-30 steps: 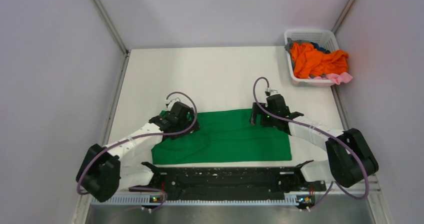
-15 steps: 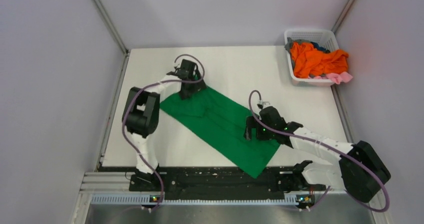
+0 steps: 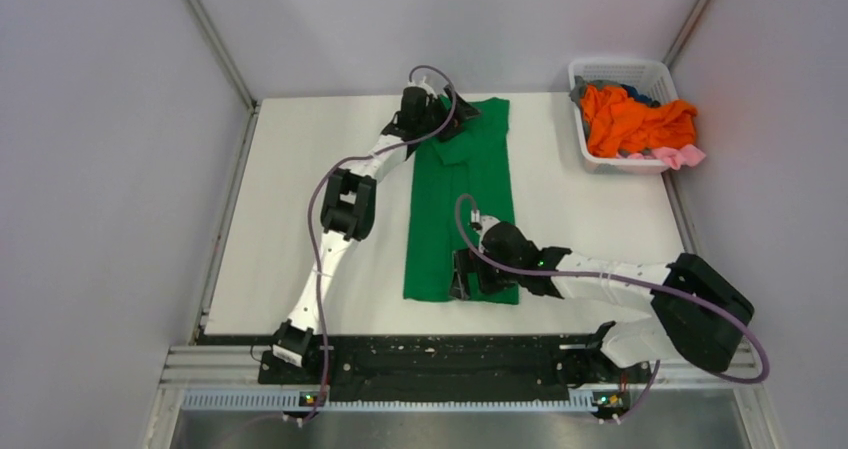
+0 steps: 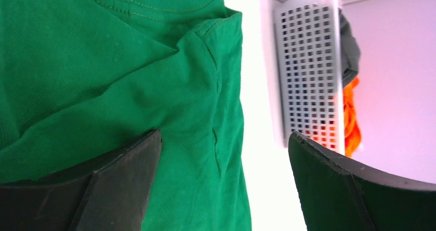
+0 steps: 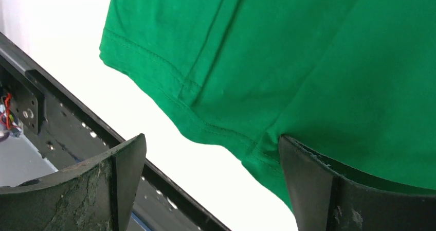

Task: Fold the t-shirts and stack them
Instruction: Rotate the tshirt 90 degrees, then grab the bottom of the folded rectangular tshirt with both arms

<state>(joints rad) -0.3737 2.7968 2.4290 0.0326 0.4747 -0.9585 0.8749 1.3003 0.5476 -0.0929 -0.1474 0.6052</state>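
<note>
- Cloth first: the green t-shirt (image 3: 462, 204) lies as a long strip on the table, from 12 to 6 o'clock.
- Left gripper (image 3: 447, 121) is at its 12 o'clock end and right gripper (image 3: 462, 275) at the 6 o'clock hem, both with jaws wide and gripping nothing.
- I think each should pinch all layers, then join the ends evenly.

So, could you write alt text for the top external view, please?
A green t-shirt lies in a long strip on the table, left claw at its far end, right claw at its near end; clothes basket far right.
</note>
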